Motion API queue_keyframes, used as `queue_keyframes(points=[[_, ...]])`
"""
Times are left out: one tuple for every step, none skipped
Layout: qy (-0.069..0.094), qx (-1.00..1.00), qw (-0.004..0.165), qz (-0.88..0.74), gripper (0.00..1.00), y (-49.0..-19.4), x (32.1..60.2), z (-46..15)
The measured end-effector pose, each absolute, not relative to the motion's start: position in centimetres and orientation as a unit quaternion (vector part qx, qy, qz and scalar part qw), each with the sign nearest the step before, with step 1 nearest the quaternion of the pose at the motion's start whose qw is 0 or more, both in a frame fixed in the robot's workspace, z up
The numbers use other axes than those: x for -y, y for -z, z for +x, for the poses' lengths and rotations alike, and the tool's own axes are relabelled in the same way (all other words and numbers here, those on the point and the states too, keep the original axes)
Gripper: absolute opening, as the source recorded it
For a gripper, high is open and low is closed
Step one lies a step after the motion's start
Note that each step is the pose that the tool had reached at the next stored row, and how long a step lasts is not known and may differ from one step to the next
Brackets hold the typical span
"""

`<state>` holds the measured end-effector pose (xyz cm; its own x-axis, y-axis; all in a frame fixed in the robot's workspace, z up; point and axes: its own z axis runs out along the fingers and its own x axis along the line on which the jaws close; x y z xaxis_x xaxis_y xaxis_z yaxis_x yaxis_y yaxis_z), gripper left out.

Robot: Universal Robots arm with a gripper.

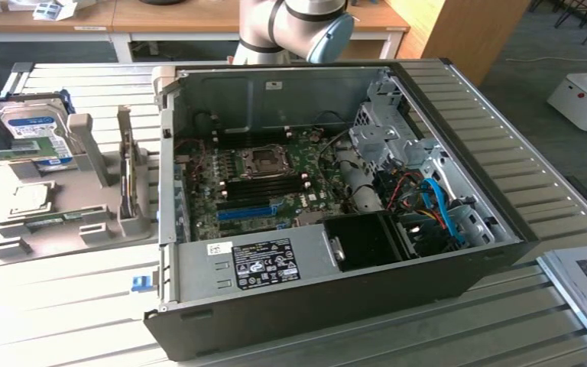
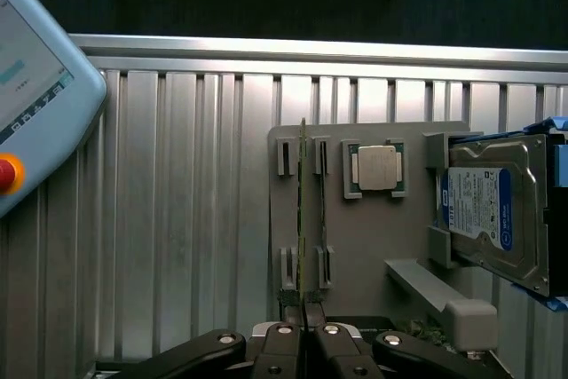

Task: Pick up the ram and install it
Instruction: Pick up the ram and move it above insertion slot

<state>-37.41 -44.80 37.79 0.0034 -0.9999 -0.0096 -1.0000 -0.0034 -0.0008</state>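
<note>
Ram (image 2: 302, 210): we hold it clamped edge-on in our narrow hand (image 2: 304, 330), thin faces pinched, presumably for slotting. Open case (image 1: 304, 313): three o'clock from parts holder (image 1: 82, 145), exterior view.

End effector (image 2: 303, 333) pinches the edge-on ram (image 2: 303, 219) over a gray tray (image 2: 382, 228).

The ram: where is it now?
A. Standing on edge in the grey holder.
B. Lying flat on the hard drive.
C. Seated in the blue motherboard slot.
A: the ram stands on edge in the slots of the grey holder.
</note>
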Motion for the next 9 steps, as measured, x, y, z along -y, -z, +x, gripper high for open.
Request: queue_keyframes(points=[[-0.003,-0.706,0.004,-0.708,0.12,-37.79,44.80,-37.42],[-0.003,-0.706,0.004,-0.708,0.12,-37.79,44.80,-37.41],[-0.003,-0.706,0.004,-0.708,0.12,-37.80,44.80,-37.41],[-0.003,-0.706,0.004,-0.708,0.12,-37.85,44.80,-37.42],[-0.003,-0.706,0.004,-0.708,0.12,-37.92,44.80,-37.42],[-0.003,-0.706,0.004,-0.708,0.12,-38.01,44.80,-37.41],[-0.003,-0.706,0.004,-0.708,0.12,-38.11,44.80,-37.41],[-0.003,-0.706,0.004,-0.708,0.12,-38.18,44.80,-37.42],[-0.003,-0.706,0.004,-0.708,0.12,-38.23,44.80,-37.42]])
